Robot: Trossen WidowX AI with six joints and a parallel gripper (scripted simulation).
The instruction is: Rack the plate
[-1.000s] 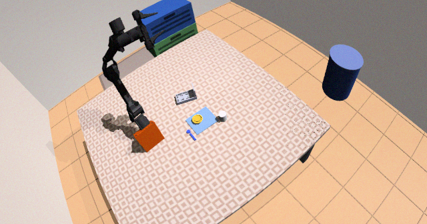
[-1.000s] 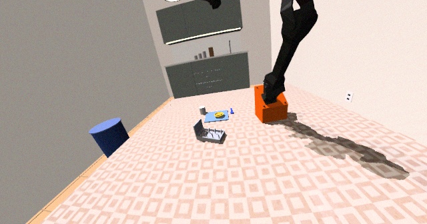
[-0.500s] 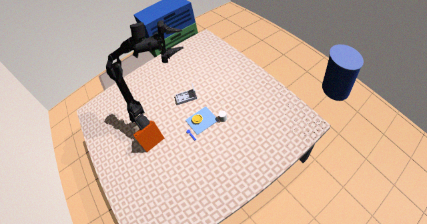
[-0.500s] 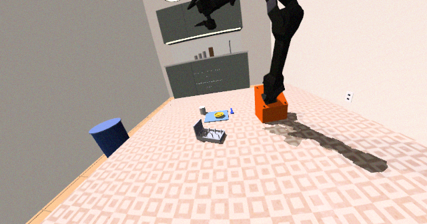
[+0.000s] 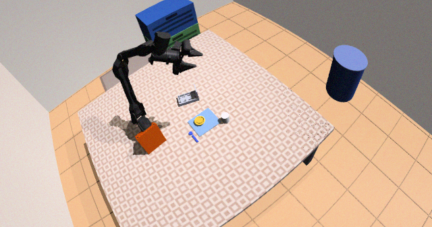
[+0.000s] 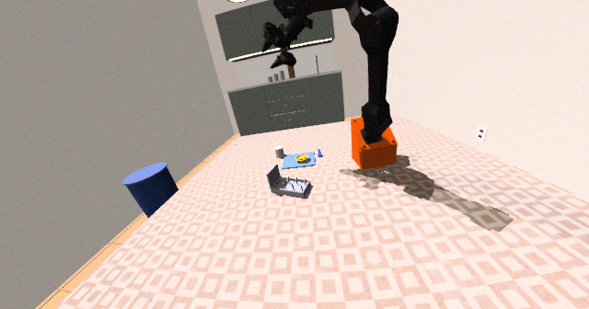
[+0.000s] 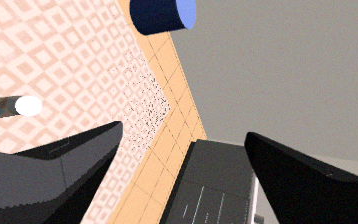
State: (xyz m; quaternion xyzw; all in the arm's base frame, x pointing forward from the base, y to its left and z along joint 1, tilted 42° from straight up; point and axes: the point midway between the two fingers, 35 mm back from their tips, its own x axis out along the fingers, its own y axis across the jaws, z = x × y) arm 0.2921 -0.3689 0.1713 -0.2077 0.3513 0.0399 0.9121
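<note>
The yellow plate (image 5: 199, 120) (image 6: 302, 158) lies flat on the light-blue mat (image 5: 212, 123) (image 6: 291, 164). The grey dish rack (image 5: 187, 98) (image 6: 293, 187) stands apart from the mat, with short rails and a taller panel at one end; its slots hold no plate. My gripper (image 5: 199, 60) (image 6: 267, 59) (image 7: 185, 133) is open and empty, high above the table and well away from both plate and rack. In the wrist view neither plate nor rack shows between the spread fingers.
A white cup (image 5: 225, 117) (image 6: 279, 152) (image 7: 28, 106) stands beside the mat. A blue spoon (image 5: 194, 136) (image 6: 319, 153) lies on the mat's other side. The orange arm base (image 5: 151, 139) (image 6: 378, 155) stands on the table. A blue bin (image 5: 345, 78) (image 6: 152, 189) (image 7: 155, 15) is beyond the table edge.
</note>
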